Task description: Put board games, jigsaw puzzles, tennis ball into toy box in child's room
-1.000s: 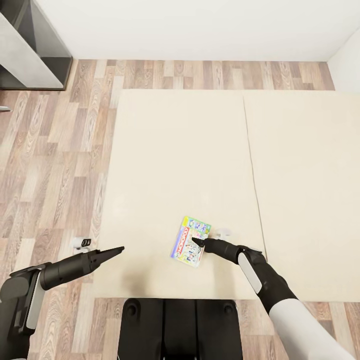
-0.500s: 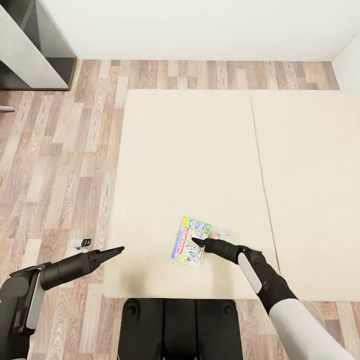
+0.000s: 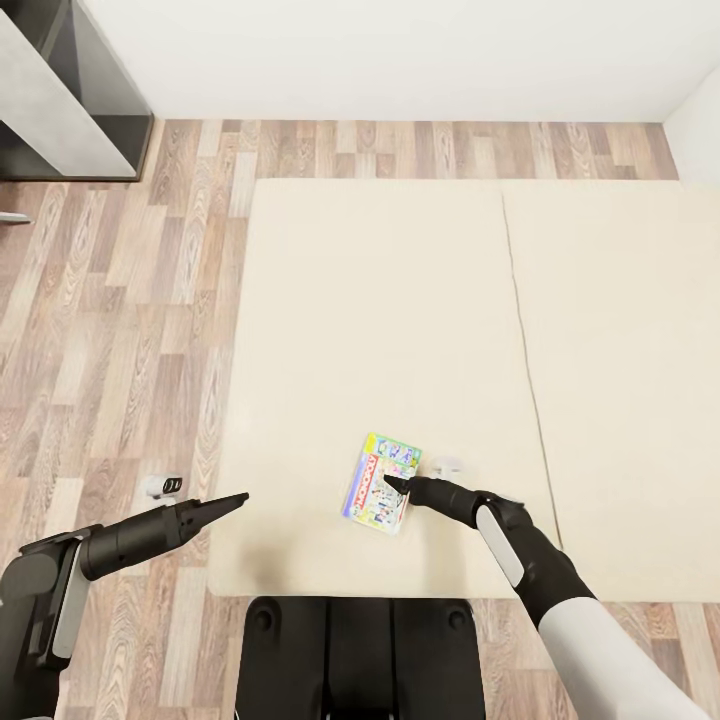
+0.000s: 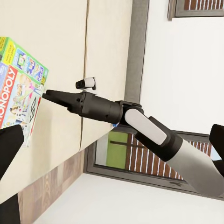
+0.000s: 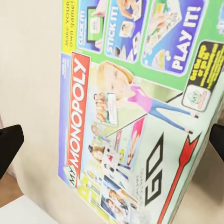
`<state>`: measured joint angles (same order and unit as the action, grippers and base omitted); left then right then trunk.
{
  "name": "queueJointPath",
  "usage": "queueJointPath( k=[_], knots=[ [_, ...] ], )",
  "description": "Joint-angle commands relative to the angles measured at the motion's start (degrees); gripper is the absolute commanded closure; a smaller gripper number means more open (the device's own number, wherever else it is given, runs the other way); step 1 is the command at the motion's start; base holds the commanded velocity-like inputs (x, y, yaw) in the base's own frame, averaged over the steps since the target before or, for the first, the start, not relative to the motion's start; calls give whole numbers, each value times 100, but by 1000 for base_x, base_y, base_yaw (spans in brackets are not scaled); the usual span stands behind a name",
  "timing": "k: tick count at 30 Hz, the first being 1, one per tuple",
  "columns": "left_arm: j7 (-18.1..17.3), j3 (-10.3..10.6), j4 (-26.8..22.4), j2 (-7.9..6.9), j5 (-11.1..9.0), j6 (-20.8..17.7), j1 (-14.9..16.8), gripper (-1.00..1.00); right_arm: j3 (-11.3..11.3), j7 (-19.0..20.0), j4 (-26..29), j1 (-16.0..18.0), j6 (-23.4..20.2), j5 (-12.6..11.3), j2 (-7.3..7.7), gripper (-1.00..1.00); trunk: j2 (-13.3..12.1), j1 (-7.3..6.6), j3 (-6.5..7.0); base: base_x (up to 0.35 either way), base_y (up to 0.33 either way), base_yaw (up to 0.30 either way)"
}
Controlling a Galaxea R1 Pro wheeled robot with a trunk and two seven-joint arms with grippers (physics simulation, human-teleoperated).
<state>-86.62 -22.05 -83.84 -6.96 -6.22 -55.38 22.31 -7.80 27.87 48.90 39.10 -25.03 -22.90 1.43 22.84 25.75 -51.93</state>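
A colourful Monopoly board game [image 3: 382, 483] shows against the cream bed [image 3: 380, 300], near its front edge. My right gripper [image 3: 392, 484] reaches in from the right, its tip over the middle of the box lid. In the right wrist view the lid [image 5: 135, 107] spans the space between the fingers [image 5: 10, 149], which stand wide apart. I cannot tell whether the tip presses on the box or the gripper holds it. My left gripper [image 3: 240, 497] hovers at the bed's left edge, open and empty, its fingers [image 4: 9, 149] apart. From there I see the game [image 4: 18, 84] and the right gripper [image 4: 46, 94].
A seam [image 3: 525, 350] splits the bed into two mattresses. Wood floor [image 3: 120, 330] runs along the left and far sides. A dark shelf unit [image 3: 60, 100] stands at the far left against the white wall [image 3: 400, 50]. My base [image 3: 360, 650] is at the bed's front edge.
The camera moved with the base: bed and floor slid right in the picture until half a second ago, then stayed still. Both arms and the game kept their places in the picture.
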Motion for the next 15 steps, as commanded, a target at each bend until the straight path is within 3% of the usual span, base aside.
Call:
queueJointPath(
  k=[1,9,15],
  knots=[
    [-22,-1,-1,0,1,-61,2,-100,-11,-9,6,1,-37,-48,5,-100,9,3,-6,0,81,0],
    [-19,-1,-1,-1,5,-61,2,-100,-12,-9,6,1,-37,-48,-2,-100,9,3,-6,0,180,0],
    [-19,-1,-1,-4,1,-61,2,-100,-11,-9,6,1,-37,-48,13,-100,9,3,-6,0,43,0]
  ],
)
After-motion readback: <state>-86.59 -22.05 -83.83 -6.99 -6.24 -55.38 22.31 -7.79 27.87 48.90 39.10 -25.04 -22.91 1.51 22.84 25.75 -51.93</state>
